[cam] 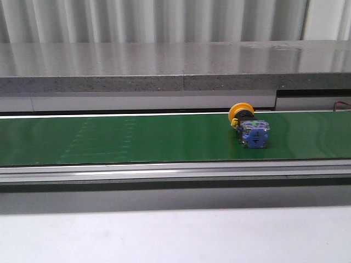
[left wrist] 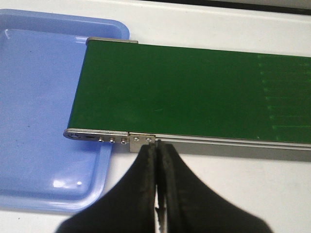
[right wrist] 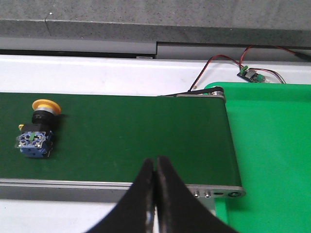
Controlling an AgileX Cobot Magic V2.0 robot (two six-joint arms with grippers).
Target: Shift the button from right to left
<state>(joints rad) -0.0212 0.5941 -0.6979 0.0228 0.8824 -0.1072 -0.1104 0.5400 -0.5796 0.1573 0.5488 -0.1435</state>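
Button (cam: 249, 127) lying alone on green belt (cam: 137, 137); both end effectors (left wrist: 156, 160) (right wrist: 155, 170) closed, empty, apart from it.

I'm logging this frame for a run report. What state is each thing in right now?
button: lying on its side on the green belt, orange-yellow cap toward the far edge, held by nothing.
green belt: carries only the button.
blue tray: at the belt's left end, nothing in it where visible.
green tray: at the belt's right end, nothing in it where visible.
left gripper: shut, holding nothing.
right gripper: shut, holding nothing.
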